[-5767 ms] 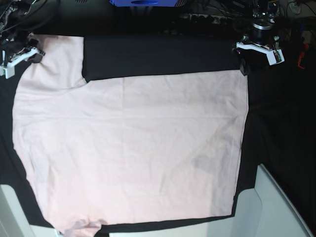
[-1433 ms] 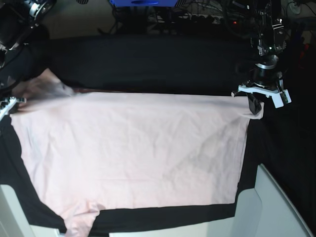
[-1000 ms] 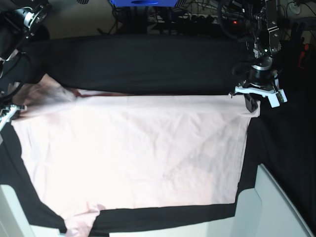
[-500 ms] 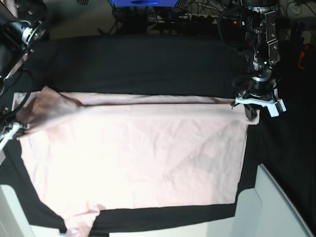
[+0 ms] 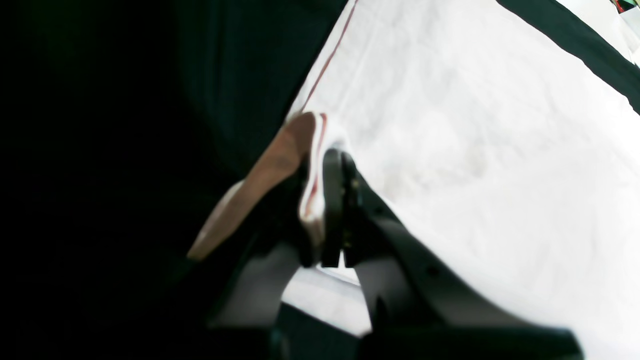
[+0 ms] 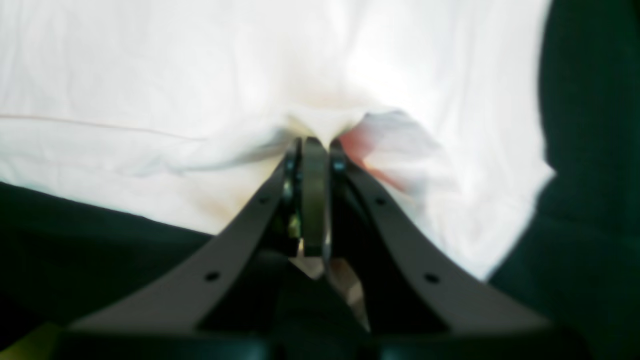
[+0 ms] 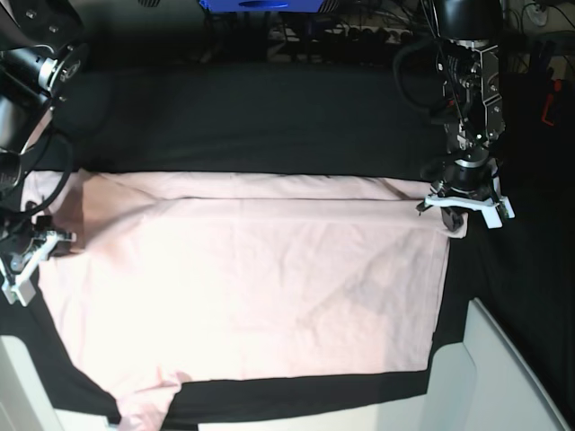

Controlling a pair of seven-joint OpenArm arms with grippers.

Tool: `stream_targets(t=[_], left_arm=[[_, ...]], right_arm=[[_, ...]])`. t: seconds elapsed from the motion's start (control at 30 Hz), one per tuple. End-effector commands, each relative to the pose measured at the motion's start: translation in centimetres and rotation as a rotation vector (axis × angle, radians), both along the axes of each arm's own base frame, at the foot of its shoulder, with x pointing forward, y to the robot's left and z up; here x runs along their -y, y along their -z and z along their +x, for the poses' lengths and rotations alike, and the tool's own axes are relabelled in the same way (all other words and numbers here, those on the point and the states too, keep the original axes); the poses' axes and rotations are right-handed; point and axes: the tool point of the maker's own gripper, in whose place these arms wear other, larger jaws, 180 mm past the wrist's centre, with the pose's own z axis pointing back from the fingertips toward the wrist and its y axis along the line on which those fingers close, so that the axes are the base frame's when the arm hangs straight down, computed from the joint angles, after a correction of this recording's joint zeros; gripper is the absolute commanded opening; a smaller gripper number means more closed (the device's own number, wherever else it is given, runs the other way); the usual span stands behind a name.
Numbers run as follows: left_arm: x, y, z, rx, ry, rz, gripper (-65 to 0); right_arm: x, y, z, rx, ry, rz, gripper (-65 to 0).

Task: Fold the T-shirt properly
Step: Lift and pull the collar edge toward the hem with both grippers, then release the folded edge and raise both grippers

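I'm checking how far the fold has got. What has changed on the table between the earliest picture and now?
Both grippers, the left gripper and the right gripper, have carried the far edge of the T-shirt toward the camera, folding it over so the far sleeve no longer juts out. Both stay shut on the fabric. The near hem, the near sleeve and the black table cloth lie as before.

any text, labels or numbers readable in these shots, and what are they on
None can be read.
Pale pink cotton T-shirt: plain side up, no lettering showing.
Black table cloth: no marks.
Blue object at the top edge: too cropped to show any text.
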Motion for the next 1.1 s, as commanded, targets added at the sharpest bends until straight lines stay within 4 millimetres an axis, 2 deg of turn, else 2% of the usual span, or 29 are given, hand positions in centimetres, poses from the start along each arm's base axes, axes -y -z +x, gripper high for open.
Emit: stream_targets(t=[0.0,0.13,0.47,0.7,0.77,0.87,0.93,1.0,1.03,1.07], left_arm=[[-0.7,-1.7,1.4,0.058,-0.009,0.023,-65.0],[-0.8,-1.0,1.8,0.043,-0.019,0.013,-65.0],[-0.9,-1.8,3.5,0.072,-0.026,0.007,-65.0],[-1.1,-0.9,4.1,0.05,-0.037,-0.008,-65.0],[-1.3,-0.8,4.1,0.048,-0.046,-0.012,-65.0],[-1.5,-1.1,4.2,0.056,-0.047,-0.008,-63.5],[-1.7,-1.2,4.1,0.056,-0.048,-0.004,-56.9],[-1.8,-1.0,3.8,0.051,-0.051,-0.005,-45.2],[-2.2,-1.0,3.7,0.051,-0.063,-0.005,-40.6],[-3.0,-0.8,3.1,0.049,-0.09,-0.008,-36.3]], right_arm=[[0.6,-1.7,1.8,0.065,0.002,-0.004,-65.0],[-0.3,-1.1,2.6,0.077,0.003,0.037,-65.0],[-1.2,-1.5,4.9,0.12,0.015,0.096,-65.0],[-1.3,-2.2,6.0,0.181,0.032,0.113,-64.9],[-1.2,-2.5,6.3,0.203,0.038,0.115,-58.5],[-1.0,-2.9,6.8,0.236,0.048,0.117,-37.6],[-0.2,-3.1,6.7,0.239,0.053,0.101,-22.1],[0.3,-3.2,6.6,0.238,0.056,0.091,-8.4],[0.6,-3.3,6.5,0.242,0.061,0.088,-5.1],[0.7,-3.3,6.4,0.241,0.064,0.088,-4.4]])
